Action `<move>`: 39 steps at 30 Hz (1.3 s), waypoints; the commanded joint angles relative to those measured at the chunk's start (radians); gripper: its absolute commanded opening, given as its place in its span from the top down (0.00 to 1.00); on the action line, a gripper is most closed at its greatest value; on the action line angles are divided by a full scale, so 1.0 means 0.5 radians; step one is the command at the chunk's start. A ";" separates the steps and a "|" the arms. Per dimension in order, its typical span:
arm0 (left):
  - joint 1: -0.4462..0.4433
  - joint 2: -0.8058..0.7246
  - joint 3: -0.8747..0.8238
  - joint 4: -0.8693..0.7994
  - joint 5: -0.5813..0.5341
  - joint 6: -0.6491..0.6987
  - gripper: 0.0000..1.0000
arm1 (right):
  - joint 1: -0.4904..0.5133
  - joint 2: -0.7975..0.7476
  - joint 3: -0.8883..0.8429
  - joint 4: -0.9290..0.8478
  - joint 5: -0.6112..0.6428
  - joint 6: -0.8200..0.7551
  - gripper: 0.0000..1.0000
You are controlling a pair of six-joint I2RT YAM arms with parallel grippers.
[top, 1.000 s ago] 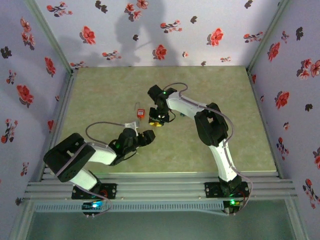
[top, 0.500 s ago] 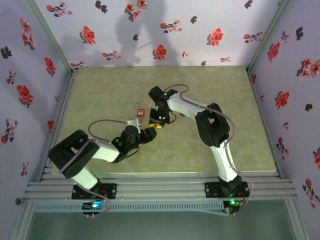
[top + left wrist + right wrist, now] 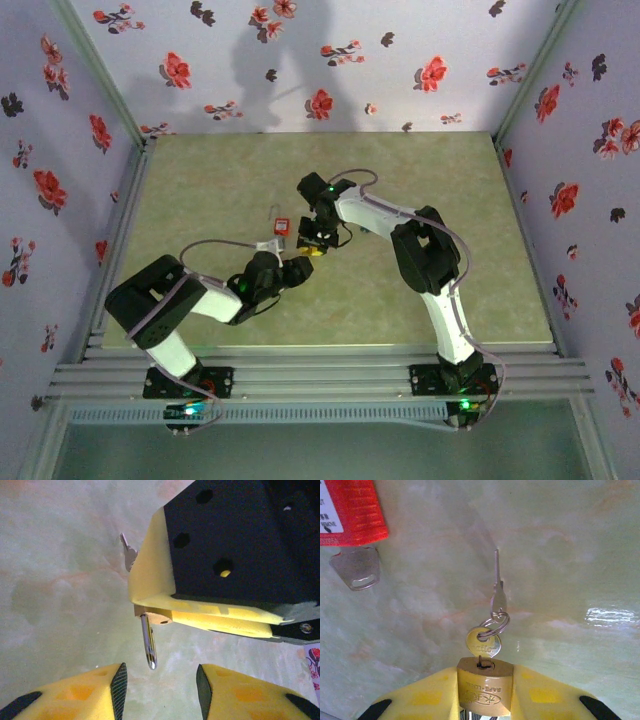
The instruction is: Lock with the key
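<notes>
So the brass padlock [image 3: 485, 690] is clamped between the yellow fingers of the right gripper [image 3: 316, 242], roughly mid-table and a bit toward the left. The key [image 3: 483, 644] is seen sitting in the keyhole, with a key ring [image 3: 496, 622] hooked through it and a second key [image 3: 497, 587] on that ring, its tip pointing away from the lock. On the other side of the lock, the silver shackle [image 3: 148, 642] is poked out toward the left gripper [image 3: 160, 682], which is parked just near and left of the right one. Its fingers are spread apart with nothing pinched, and the shackle tip is left just short of the gap. Whether the shackle is latched can't really be told. A red padlock [image 3: 350, 510] is lying on the table [image 3: 200, 190] just left of the lock.
</notes>
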 commanded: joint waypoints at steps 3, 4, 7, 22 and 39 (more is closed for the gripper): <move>0.023 0.029 0.034 0.081 -0.006 -0.018 0.59 | 0.016 -0.109 -0.019 0.010 -0.044 0.035 0.74; 0.026 0.033 0.033 0.086 -0.004 -0.022 0.61 | 0.019 -0.111 -0.022 0.011 -0.046 0.038 0.74; 0.032 0.047 0.033 0.095 -0.004 -0.026 0.62 | 0.027 -0.111 -0.023 0.020 -0.051 0.038 0.74; 0.079 0.065 0.021 0.118 -0.010 -0.057 0.70 | 0.059 -0.124 -0.053 0.056 -0.082 0.057 0.74; 0.091 0.067 0.006 0.136 -0.010 -0.071 0.86 | 0.075 -0.126 -0.066 0.074 -0.092 0.062 0.74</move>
